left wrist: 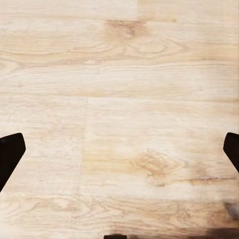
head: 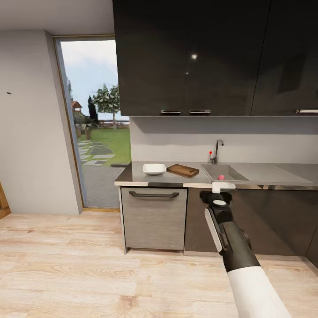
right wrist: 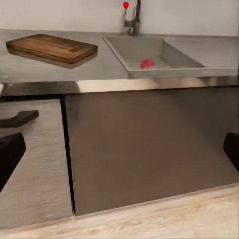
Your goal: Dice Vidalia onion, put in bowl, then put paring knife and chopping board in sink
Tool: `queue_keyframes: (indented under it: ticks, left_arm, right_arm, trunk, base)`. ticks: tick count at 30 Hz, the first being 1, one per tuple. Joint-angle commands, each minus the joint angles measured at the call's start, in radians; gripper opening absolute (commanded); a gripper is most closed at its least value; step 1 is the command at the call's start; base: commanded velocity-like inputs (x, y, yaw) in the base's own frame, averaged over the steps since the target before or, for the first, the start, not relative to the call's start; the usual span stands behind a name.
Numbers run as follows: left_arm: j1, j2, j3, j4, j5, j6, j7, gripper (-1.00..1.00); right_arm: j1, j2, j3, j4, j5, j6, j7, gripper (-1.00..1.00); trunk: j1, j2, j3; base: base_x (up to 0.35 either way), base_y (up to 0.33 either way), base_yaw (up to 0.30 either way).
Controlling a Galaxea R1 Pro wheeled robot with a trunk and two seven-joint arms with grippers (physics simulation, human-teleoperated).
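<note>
Nothing done yet: onion [head: 221, 177] in the sink [head: 229, 170] at centre right, board [head: 183, 170] and bowl [head: 154, 168] on the surface [head: 137, 176]; right pincer [head: 223, 187] wide, empty.

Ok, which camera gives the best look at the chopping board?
The right wrist view: the chopping board is close and large, lying flat on the countertop. The head view shows it small and distant beside the bowl. The left wrist view faces wooden floor.

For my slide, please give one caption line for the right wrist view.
Right wrist view: open right gripper faces the cabinets; chopping board on the countertop, reddish onion in the sink.
</note>
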Motion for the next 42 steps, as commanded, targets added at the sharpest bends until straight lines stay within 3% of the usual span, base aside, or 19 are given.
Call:
queue_keyframes:
  ticks: [1,3,8,10,13,18,22,42]
  left_arm:
    - [0.000,0.000,0.000,-0.001,0.001,-0.001,0.000,1.00]
    - [0.000,0.000,0.000,0.012,0.002,0.001,-0.001,1.00]
    - [0.000,0.010,-0.003,0.062,0.002,0.000,-0.002,1.00]
    - [0.000,0.031,-0.003,0.107,0.004,-0.001,-0.004,1.00]
    - [0.000,0.061,-0.002,0.193,0.007,-0.002,-0.006,1.00]
    - [0.000,0.073,0.000,0.307,0.009,-0.004,-0.005,1.00]
    - [0.000,0.075,0.001,0.387,0.009,-0.052,-0.002,1.00]
    - [0.000,0.074,0.001,0.425,0.010,-0.070,0.001,1.00]
  right_arm:
    - [-0.049,0.010,0.006,0.012,0.005,0.026,-0.005,1.00]
    - [-0.143,0.025,0.011,0.067,0.005,0.057,-0.009,1.00]
    - [-0.282,0.034,0.013,0.198,0.005,0.075,-0.011,1.00]
    - [-0.360,0.036,0.013,0.285,0.004,0.077,-0.012,1.00]
    - [-0.424,0.037,0.013,0.361,0.003,0.078,-0.012,1.00]
    - [-0.445,0.037,0.012,0.385,0.003,0.077,-0.012,1.00]
    - [-0.448,0.036,0.009,0.390,0.003,0.076,-0.011,1.00]
    - [-0.447,0.049,0.012,0.391,-0.002,0.072,-0.006,1.00]
  trunk:
    - [0.000,-0.001,-0.001]
    - [0.000,-0.001,-0.001]
    - [0.000,-0.001,-0.001]
    - [0.000,-0.001,-0.001]
    - [0.000,-0.001,-0.001]
    - [0.000,-0.001,-0.001]
    - [0.000,-0.001,-0.001]
    - [0.000,-0.001,-0.001]
  base:
    - [0.000,0.000,0.000]
    - [0.000,0.000,0.000]
    - [0.000,0.000,0.000]
    - [0.000,0.000,0.000]
    - [0.000,0.000,0.000]
    - [0.000,0.000,0.000]
    - [0.018,0.000,0.000]
    - [0.274,0.000,0.000]
